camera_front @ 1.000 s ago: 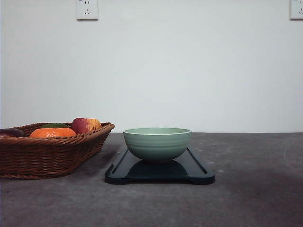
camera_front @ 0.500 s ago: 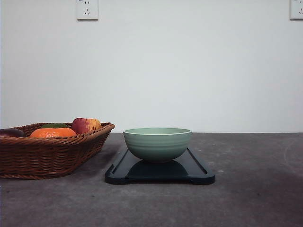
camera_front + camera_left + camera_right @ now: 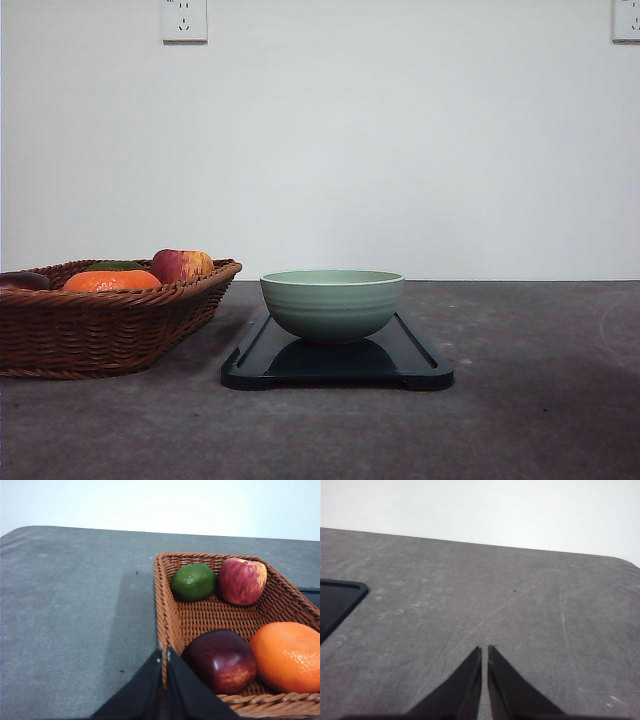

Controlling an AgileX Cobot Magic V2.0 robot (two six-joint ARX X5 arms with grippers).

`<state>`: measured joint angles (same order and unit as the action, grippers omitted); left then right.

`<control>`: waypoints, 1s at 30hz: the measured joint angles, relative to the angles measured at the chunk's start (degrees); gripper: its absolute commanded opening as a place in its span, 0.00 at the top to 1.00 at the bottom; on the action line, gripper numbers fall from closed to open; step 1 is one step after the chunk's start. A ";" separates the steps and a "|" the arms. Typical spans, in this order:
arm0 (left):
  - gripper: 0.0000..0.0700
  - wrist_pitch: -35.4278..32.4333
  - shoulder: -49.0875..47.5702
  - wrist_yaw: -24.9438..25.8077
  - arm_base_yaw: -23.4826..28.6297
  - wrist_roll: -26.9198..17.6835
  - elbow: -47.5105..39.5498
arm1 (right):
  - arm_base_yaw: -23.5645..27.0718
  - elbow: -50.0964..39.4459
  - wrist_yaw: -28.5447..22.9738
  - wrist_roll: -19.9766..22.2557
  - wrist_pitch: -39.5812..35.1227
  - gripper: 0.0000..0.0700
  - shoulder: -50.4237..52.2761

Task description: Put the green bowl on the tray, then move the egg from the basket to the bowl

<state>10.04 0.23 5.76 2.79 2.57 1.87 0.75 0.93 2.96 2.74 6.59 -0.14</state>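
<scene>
Open room: the grey table (image 3: 540,420) lies bare to the right of the tray and along the near edge; its far edge meets the white wall.
Tray: the dark tray (image 3: 410,362) sits mid-table, long side running away from the camera, a narrow gap apart from the basket on its left.
Green bowl: the green bowl (image 3: 333,304) stands upright on the tray, near its middle, with rim level.
Basket: the wicker basket (image 3: 110,335) is at the left, cut off by the picture edge; its right rim stands just beside the tray.
Basket contents: a red-yellow apple (image 3: 242,580), a green fruit (image 3: 193,582), an orange tangerine (image 3: 286,656) and a dark red fruit (image 3: 222,660).
Egg: cannot tell where it lies.
Left gripper: the left gripper (image 3: 164,656) hangs over the basket's near-left rim, fingers pressed together, the dark red fruit just beside them.
Right gripper: the right gripper (image 3: 484,651) hangs above bare table right of the tray's corner (image 3: 340,600), fingers almost touching, holding nothing.
Change: the front view matches the earlier pictures; bowl, tray and basket have not shifted.
</scene>
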 measured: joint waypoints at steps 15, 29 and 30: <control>1.00 0.00 0.00 0.00 0.00 0.00 0.00 | 0.00 0.00 0.00 0.00 0.00 0.98 0.00; 1.00 0.00 0.00 0.00 0.00 0.00 0.00 | 0.00 0.00 0.00 0.00 0.00 0.98 0.00; 1.00 0.00 0.00 0.00 0.00 0.00 0.00 | 0.00 0.00 0.00 0.00 0.00 0.98 0.00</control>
<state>10.04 0.23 5.76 2.79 2.57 1.87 0.75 0.93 2.96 2.74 6.59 -0.14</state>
